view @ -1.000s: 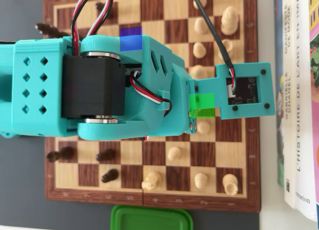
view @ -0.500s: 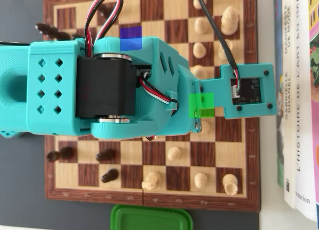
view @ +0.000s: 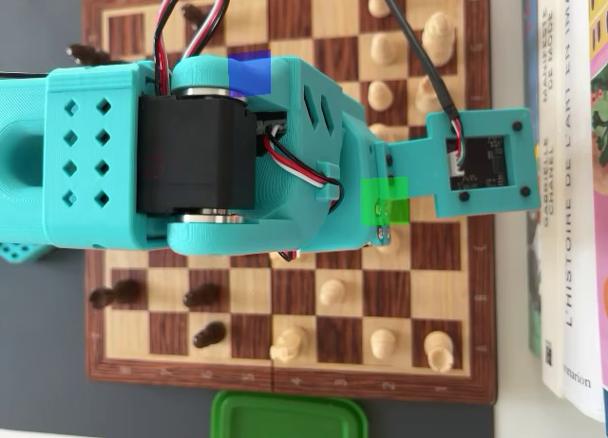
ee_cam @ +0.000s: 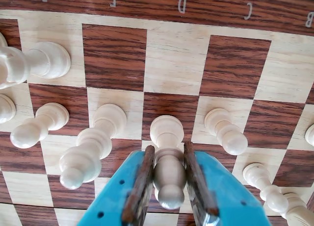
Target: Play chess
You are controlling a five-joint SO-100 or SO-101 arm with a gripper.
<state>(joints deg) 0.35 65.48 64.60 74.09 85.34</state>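
White bishop [ee_cam: 168, 157] is held upright between the closed fingers of the end effector [ee_cam: 169, 187], its base projecting just ahead of the fingertips.

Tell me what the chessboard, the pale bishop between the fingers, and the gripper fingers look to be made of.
Chessboard: wood, matte, with visible grain on dark and light squares. Pale bishop: likely turned light wood, smooth with a slight sheen. Gripper: teal plastic, probably 3D-printed; the fingers carry brown inner pads, material unclear.
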